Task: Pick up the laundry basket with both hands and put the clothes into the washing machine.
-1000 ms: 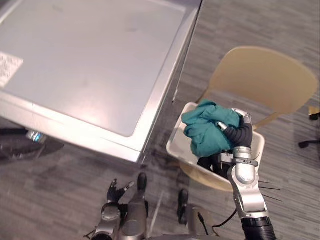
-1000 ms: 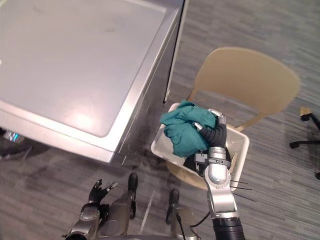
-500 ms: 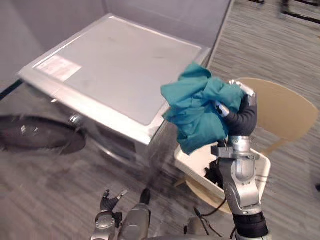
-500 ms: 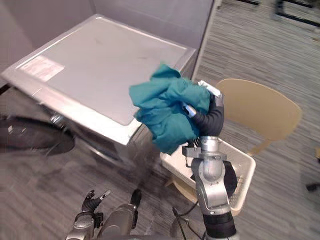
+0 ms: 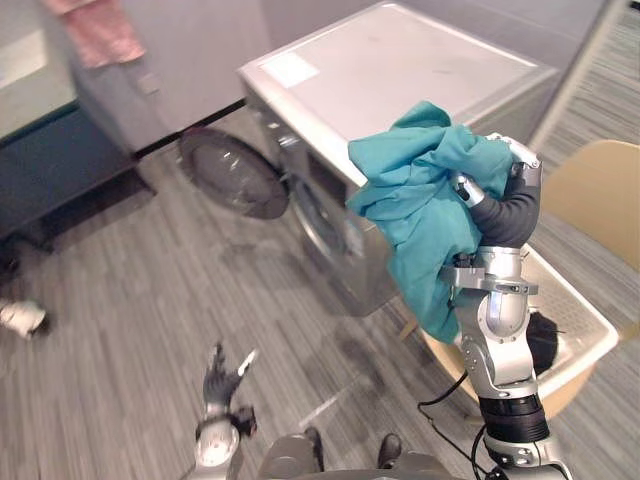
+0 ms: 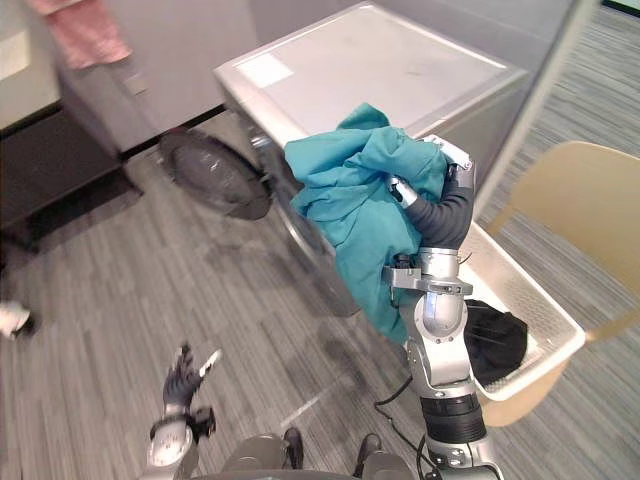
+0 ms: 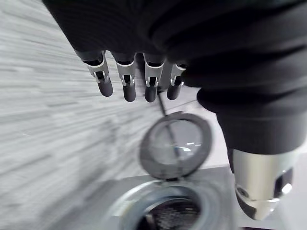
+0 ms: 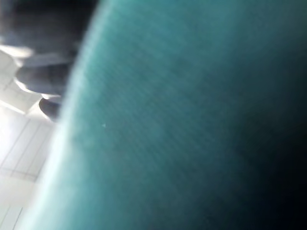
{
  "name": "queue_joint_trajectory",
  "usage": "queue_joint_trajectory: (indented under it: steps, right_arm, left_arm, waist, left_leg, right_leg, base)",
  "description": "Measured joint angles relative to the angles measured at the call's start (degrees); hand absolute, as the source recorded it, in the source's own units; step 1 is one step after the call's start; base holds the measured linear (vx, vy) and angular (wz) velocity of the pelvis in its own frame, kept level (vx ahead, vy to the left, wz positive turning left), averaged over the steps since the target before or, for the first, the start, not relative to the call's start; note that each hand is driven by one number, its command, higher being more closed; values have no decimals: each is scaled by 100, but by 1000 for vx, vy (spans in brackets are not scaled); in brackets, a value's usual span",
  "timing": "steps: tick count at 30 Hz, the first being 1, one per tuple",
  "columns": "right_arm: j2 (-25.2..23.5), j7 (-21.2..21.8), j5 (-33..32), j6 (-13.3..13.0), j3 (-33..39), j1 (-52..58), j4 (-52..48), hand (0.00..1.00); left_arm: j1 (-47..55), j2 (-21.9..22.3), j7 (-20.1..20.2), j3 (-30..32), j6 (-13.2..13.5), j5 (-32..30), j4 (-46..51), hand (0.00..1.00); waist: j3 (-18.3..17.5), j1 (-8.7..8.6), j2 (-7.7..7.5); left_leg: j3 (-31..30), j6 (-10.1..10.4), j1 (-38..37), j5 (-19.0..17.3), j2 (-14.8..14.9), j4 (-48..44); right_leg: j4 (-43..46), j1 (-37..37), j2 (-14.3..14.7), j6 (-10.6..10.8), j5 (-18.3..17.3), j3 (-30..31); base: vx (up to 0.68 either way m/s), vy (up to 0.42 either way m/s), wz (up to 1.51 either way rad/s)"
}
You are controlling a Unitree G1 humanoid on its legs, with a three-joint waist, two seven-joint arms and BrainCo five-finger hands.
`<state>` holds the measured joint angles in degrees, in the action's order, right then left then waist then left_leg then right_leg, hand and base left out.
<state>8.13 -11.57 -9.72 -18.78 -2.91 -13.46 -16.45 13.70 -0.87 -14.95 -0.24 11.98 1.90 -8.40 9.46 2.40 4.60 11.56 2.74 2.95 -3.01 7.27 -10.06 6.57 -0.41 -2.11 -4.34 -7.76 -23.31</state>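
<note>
My right hand point(image 5: 500, 190) is raised high and shut on a teal garment point(image 5: 425, 200), which hangs in folds in front of the silver washing machine point(image 5: 400, 70). The same teal garment point(image 8: 192, 124) lies right against the right wrist camera. The machine's round door point(image 5: 232, 172) stands open to the left of the drum opening point(image 7: 165, 218). A white laundry basket point(image 5: 580, 320) sits on a tan chair at the lower right, with a dark garment point(image 6: 495, 340) inside. My left hand point(image 5: 222, 380) hangs low over the floor with its fingers point(image 7: 127, 88) straight and nothing in them.
The tan chair point(image 5: 600, 185) stands to the right of the machine. A dark low cabinet point(image 5: 60, 170) is at the far left, with pink cloth point(image 5: 100, 35) hanging above it. A person's shoe point(image 5: 22, 318) shows at the left edge on the grey wood-look floor point(image 5: 140, 300).
The camera has swung left and back, so the machine's front and open door have come into sight. My right hand keeps the teal garment raised, well clear of the basket. The left hand has risen but is still lower than the right.
</note>
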Motion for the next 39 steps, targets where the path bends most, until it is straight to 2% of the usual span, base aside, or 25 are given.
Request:
queue_joint_trajectory:
  steps: [2, 3, 5, 10, 11, 14, 18, 19, 27, 28, 30, 31, 32, 33, 34, 35, 36, 37, 38, 39]
  right_arm:
    - [-98, 199, -170, 0, -20, 43, 2, 100]
    - [-180, 278, -208, 1, -101, 41, 21, 100]
    - [-371, 485, -363, 5, -470, 45, 170, 100]
    - [-595, 953, -890, 53, -1518, 87, 600, 100]
    - [-636, 1075, -1096, 107, -1685, 88, 666, 100]
    - [-707, 1187, -1580, 138, -1971, 89, 679, 100]
    - [-698, 1197, -1998, 142, -2007, 95, 726, 100]
    - [-669, 1202, -2064, 143, -2007, 128, 754, 0]
    - [-532, 1340, -2135, 159, -2082, 661, 851, 0]
    - [-530, 1353, -2063, 159, -2072, 790, 851, 0]
    - [-523, 1338, -1854, 162, -1995, 917, 854, 0]
    - [-478, 1252, -1523, 163, -1953, 969, 853, 0]
    - [-444, 1228, -1371, 164, -1929, 991, 852, 0]
    - [-383, 1138, -996, 162, -1795, 1112, 797, 0]
    - [-338, 1020, -643, 162, -1594, 1273, 714, 0]
    - [-311, 977, -508, 161, -1470, 1347, 652, 0]
    - [-298, 853, -257, 158, -1238, 1418, 603, 0]
    - [-282, 676, -7, 158, -1030, 1422, 603, 0]
    - [-263, 614, 88, 158, -953, 1432, 603, 0]
    - [-215, 520, 175, 158, -827, 1515, 601, 0]
  left_arm:
    - [-222, -8, 125, -447, 243, 56, 681, 0]
    - [-340, -31, 156, -712, 339, 165, 957, 0]
    - [-407, -65, 281, -1035, 466, 265, 1197, 0]
    - [-1185, -220, 458, -2195, 499, 424, 1287, 0]
    - [-1396, -221, 499, -2448, 498, 424, 1281, 100]
    - [-1572, -224, 497, -2692, 497, 429, 1162, 100]
    - [-1654, -261, 485, -2744, 502, 428, 1144, 100]
    - [-1655, -291, 483, -2789, 532, 429, 1104, 100]
    - [-1553, -428, 464, -2755, 530, 428, 1001, 100]
    - [-1505, -414, 461, -2661, 529, 428, 989, 100]
    - [-1478, -405, 442, -2451, 529, 430, 933, 100]
    - [-1453, -395, 363, -2309, 524, 446, 896, 100]
    - [-1417, -382, 340, -2216, 524, 467, 897, 100]
    - [-1305, -345, 301, -2087, 527, 475, 899, 100]
    - [-1143, -326, 259, -1991, 543, 475, 916, 100]
    - [-1078, -324, 246, -1951, 548, 475, 917, 100]
    - [-979, -307, 239, -1876, 547, 474, 917, 100]
    - [-910, -279, 236, -1801, 545, 470, 918, 100]
    - [-868, -277, 235, -1758, 543, 469, 921, 100]
    - [-775, -257, 229, -1706, 535, 468, 923, 100]
  waist:
    - [-17, 10, 6]
    - [-20, 38, 6]
    - [-69, 48, -46]
    - [-277, 24, -104]
    - [-300, 22, -121]
    - [-425, -7, -137]
    - [-462, -8, -164]
    - [-512, -9, -180]
    - [-553, -5, -213]
    - [-530, -15, -250]
    - [-392, -6, -433]
    - [-319, 0, -541]
    - [-291, 47, -577]
    - [-294, 156, -568]
    - [-293, 158, -582]
    - [-299, 150, -571]
    - [-300, 136, -568]
    - [-241, 139, -667]
    - [-228, 144, -691]
    - [-237, 144, -658]
  left_leg:
    - [-45, -5, -157, 12, 29, 548]
    - [-83, 111, -174, -13, 26, 613]
    - [-115, 106, -180, -9, -96, 597]
    - [-330, -52, -174, 140, -358, 777]
    - [-364, -83, -175, 187, -389, 842]
    - [-383, -100, -193, 321, -424, 1000]
    - [-423, -108, -186, 437, -401, 1090]
    - [-437, -103, -188, 550, -403, 1214]
    - [-598, -48, -103, 636, -304, 1349]
    - [-667, -46, 96, 633, -324, 1100]
    - [-653, -39, 641, 627, -397, 240]
    - [-610, -35, 1036, 619, -388, -487]
    - [-522, 30, 1191, 559, -332, -771]
    - [-242, -27, 1328, 367, -162, -1167]
    - [-82, -177, 1417, 266, -26, -1204]
    - [-34, -233, 1493, 214, 5, -1175]
    - [-26, -263, 1656, 153, -20, -1051]
    - [-30, -253, 1776, 160, -38, -706]
    - [-64, -234, 1824, 172, -20, -489]
    - [-123, -227, 1902, 175, 71, -181]
  right_leg:
    - [41, -1, 23, 79, 30, -389]
    - [67, 1, -5, 151, 56, -497]
    - [98, 12, -129, 250, 102, -511]
    - [107, 33, -373, 419, 166, -703]
    - [101, 26, -394, 437, 180, -739]
    - [12, 25, -390, 445, 234, -769]
    - [-132, 47, -299, 382, 311, -795]
    - [-231, 42, -276, 371, 363, -812]
    - [-630, 113, -10, 267, 533, -944]
    - [-609, 66, -29, 270, 518, -1006]
    - [-552, 5, -187, 324, 440, -1071]
    - [-555, 30, -254, 322, 438, -1122]
    - [-556, 59, -269, 315, 432, -1124]
    - [-519, 107, -242, 308, 363, -1124]
    - [-436, 126, -208, 316, 265, -1136]
    - [-403, 119, -214, 294, 218, -1159]
    - [-346, 79, -290, 332, 180, -1167]
    - [-293, 35, -412, 411, 148, -1152]
    - [-277, 15, -445, 457, 144, -1117]
    - [-274, 29, -454, 609, 121, -1097]
  base:
    - [-139, 133, 95]
    - [-87, 148, 60]
    - [-45, 165, 20]
    - [-29, 123, 24]
    - [-38, 46, 19]
    - [-13, 3, 7]
    - [-9, -46, 3]
    - [-23, -56, 2]
    - [-20, -42, 7]
    - [-25, -18, 37]
    - [-49, -11, 41]
    - [-55, -21, 24]
    - [-71, -4, 3]
    - [-44, 22, -10]
    - [-35, 40, -3]
    - [3, 88, 9]
    - [48, 192, 1]
    - [72, 223, -7]
    - [139, 268, -12]
    - [208, 286, -14]
